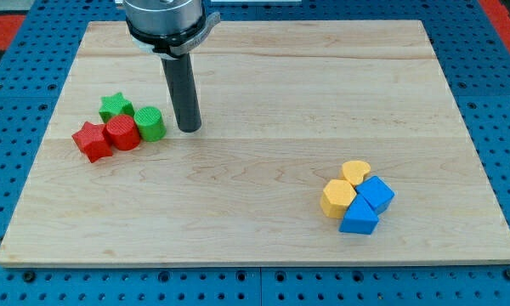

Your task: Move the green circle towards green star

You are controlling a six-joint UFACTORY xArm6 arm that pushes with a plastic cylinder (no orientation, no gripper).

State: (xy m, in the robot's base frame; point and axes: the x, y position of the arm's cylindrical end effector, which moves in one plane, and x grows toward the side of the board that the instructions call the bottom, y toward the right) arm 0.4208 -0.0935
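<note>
Green circle (150, 123) sits at the table's (263, 85) left side, touching the red circle (121, 133) on its left and just below and to the right of the green star (116, 106). A red star (92, 141) closes that cluster at the far left. The arm carries no end effector that opens or holds anything, only a dark rod; the rod's tip (189, 128) rests on the wood just to the right of the green circle, seemingly a hair apart. Well apart, toward the view's lower right, huddle a yellow heart (355, 171), a yellow hexagon (337, 197), a blue cube (376, 192) and a blue triangle (359, 220).
</note>
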